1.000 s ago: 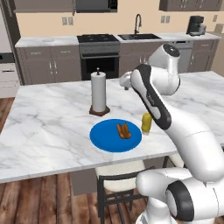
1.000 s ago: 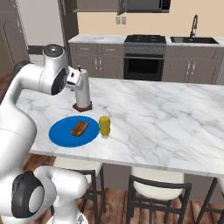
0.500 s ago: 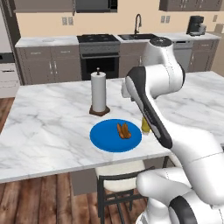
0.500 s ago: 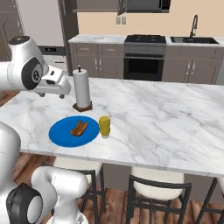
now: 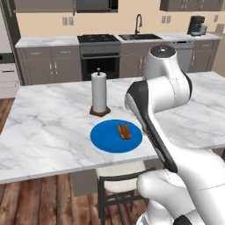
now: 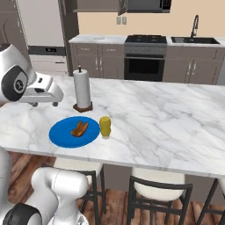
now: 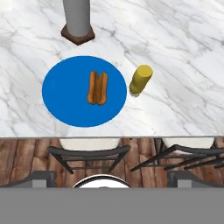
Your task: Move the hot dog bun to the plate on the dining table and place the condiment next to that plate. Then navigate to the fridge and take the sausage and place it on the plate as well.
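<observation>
A: Where's the split brown hot dog bun [image 7: 97, 87]?

B: Middle of the round blue plate [image 7: 61, 94], left-centre in the hand view. The yellow condiment bottle [image 7: 140, 80] stands just right of the rim.

A: And the gripper [image 6: 44, 93]?

B: At the left edge of the right base view, jaws wide, holding nothing. I'd say the risk is the arm's swing clipping the grey paper-towel roll [image 6: 81, 89] on leaving for the fridge.
</observation>
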